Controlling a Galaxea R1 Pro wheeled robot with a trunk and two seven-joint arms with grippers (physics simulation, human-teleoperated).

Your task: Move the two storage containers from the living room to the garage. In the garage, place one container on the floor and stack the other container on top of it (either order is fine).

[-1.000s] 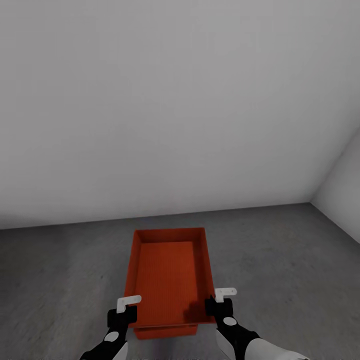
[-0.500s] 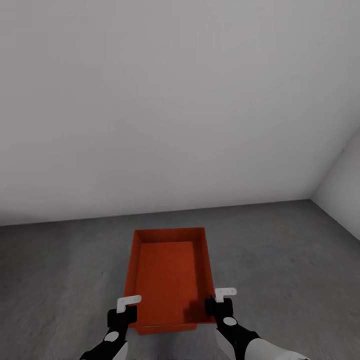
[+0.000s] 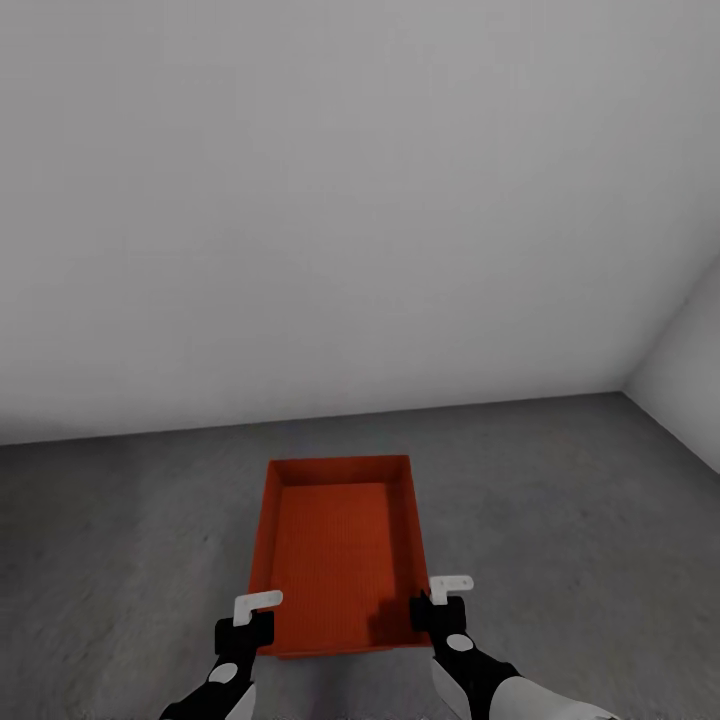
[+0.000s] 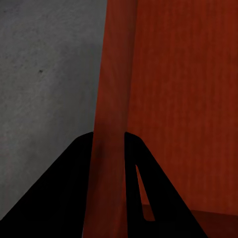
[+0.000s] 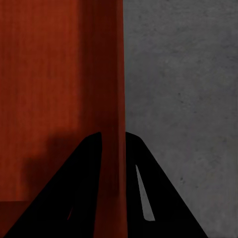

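Head view: both jaws grasp the storage container's (image 3: 335,550) side walls above the other container.

Left claw (image 3: 252,612) and right claw (image 3: 432,598) each clamp a side wall

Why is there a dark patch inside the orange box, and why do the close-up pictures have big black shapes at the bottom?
Head view: the patch in the box is a soft shadow beside the right claw. Left wrist view: the black shapes are the left claw's unlit fingers astride the box wall. Right wrist view: the same, with a blurry shadow on the box floor. The light is even, with no glare.
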